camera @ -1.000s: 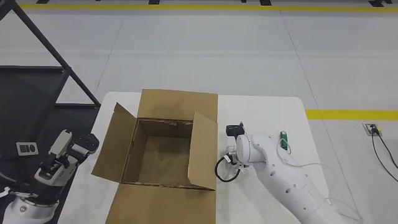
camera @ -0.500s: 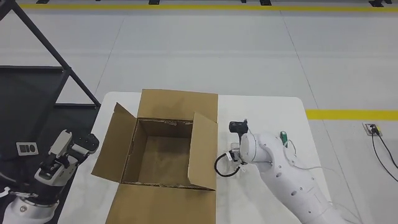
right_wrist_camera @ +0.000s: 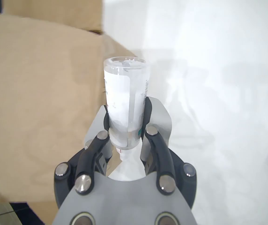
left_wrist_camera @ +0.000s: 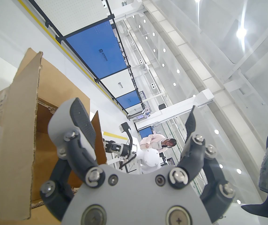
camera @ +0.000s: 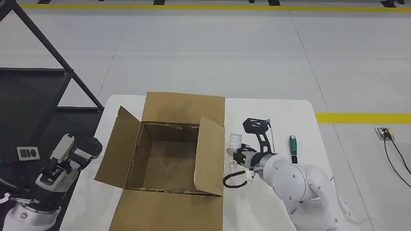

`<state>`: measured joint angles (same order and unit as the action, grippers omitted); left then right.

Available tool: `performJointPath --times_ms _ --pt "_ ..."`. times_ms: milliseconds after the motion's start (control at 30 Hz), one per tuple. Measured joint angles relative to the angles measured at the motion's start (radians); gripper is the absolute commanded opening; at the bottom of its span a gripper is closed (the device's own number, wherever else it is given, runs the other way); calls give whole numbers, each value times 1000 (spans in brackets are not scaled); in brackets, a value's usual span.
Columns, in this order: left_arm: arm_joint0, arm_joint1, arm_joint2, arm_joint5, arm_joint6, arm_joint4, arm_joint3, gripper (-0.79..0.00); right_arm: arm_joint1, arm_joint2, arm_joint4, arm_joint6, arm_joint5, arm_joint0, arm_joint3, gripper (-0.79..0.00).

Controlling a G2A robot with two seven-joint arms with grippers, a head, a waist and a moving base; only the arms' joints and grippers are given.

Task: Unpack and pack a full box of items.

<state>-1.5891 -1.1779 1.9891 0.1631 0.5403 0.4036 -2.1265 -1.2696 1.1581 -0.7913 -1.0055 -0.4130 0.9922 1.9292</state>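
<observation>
- My right gripper (right_wrist_camera: 125, 114) has its jaws pinched on a clear bottle (right_wrist_camera: 124, 90), gripping it from both sides near the neck.
- The bottle has a white label. Its neck end points back toward the wrist and its flat base points away.
- In the top view the bottle sits a little right of centre in the frame, just beside the right-hand flap of the cardboard box (camera: 183, 108). It is outside the box and over the white table (camera: 282, 112).
- I cannot tell whether the bottle touches that flap or the tabletop.
- My left gripper (left_wrist_camera: 136, 120) has its jaws spread wide with nothing between them.
- In the top view the left arm sits at the lower left of the frame, off the left edge of the table and apart from the box.
- From the left wrist camera I see the near flap of the box standing close beside the spread jaws. The other arm is farther off past the box.
- The box stands open, centre-left in the top view. Its flaps are folded outward, except the right-hand one, which leans inward over the opening, and its brown floor is showing.
- A green-handled tool (camera: 293, 147) lies flat on the table at the right of the frame. It is to the right of the right arm and apart from the bottle and the box.
</observation>
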Motion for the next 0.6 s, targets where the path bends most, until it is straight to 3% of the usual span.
performJointPath --times_ms 133,300,600 --pt "0 0 0 0 0 0 0 0 5 27 26 78 28 102 161 -785" --pt "0 0 0 0 0 0 0 0 3 -15 -4 160 -9 195 320 -785" --pt "0 0 0 0 0 0 0 0 -7 -92 -6 204 -61 213 353 -785"
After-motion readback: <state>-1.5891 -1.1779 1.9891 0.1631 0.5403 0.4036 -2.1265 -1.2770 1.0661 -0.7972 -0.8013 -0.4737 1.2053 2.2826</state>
